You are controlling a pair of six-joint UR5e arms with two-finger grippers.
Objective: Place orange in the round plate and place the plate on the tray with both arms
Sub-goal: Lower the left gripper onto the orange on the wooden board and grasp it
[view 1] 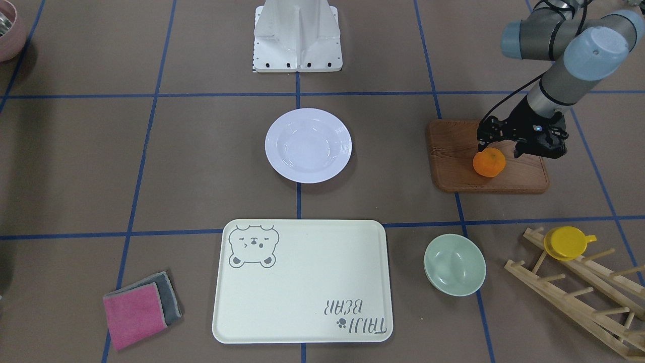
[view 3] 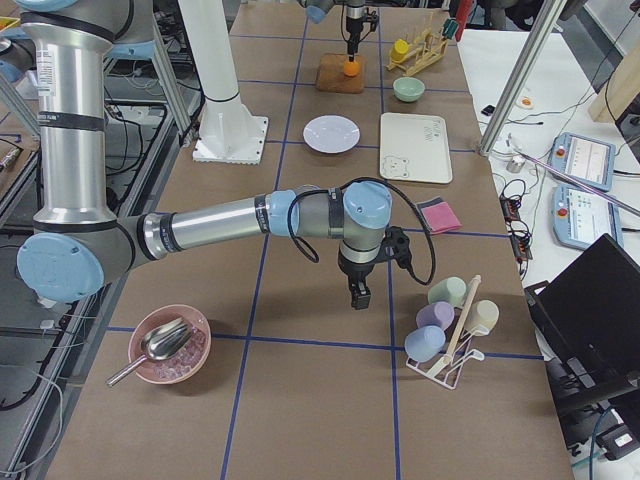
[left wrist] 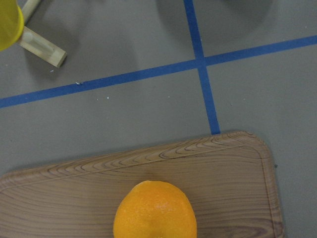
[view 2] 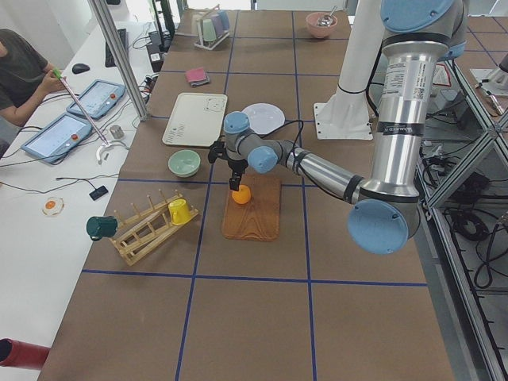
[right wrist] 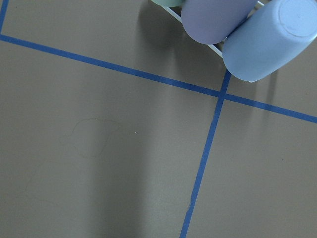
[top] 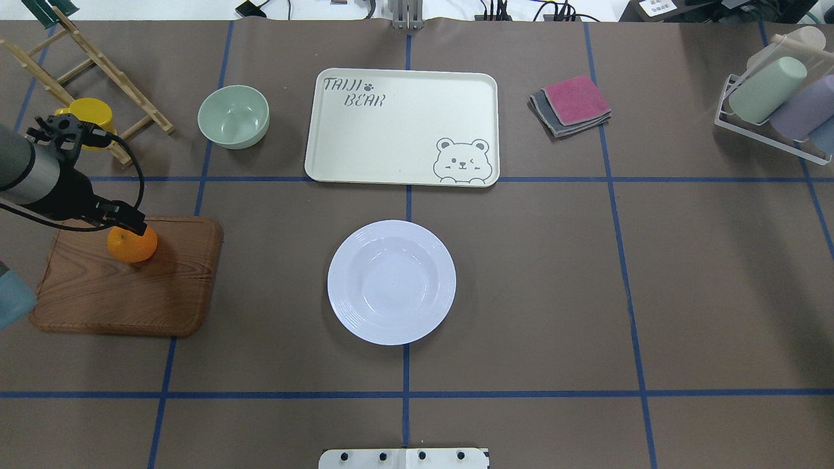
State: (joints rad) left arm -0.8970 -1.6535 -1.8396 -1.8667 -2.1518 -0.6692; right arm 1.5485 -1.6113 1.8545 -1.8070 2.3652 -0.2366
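Note:
The orange (view 1: 489,162) rests on a brown wooden board (view 1: 519,176) on my left side, also seen in the overhead view (top: 132,245) and low in the left wrist view (left wrist: 155,210). My left gripper (view 1: 486,149) hangs straight over it, its black fingers down at the fruit's top, and it looks open. The round white plate (view 1: 274,146) sits empty at the table's centre. Beyond it lies the cream bear tray (view 1: 302,282), nothing on it. My right gripper (view 3: 357,295) points down at bare table far off to my right. It is open.
A pale green bowl (view 1: 454,264) stands between the board and the tray. Near it a wooden peg rack (view 1: 579,292) carries a yellow cup (view 1: 567,243). Folded pink and grey cloths (view 1: 138,307) lie beside the tray. A cup rack (view 3: 445,320) stands close to the right gripper.

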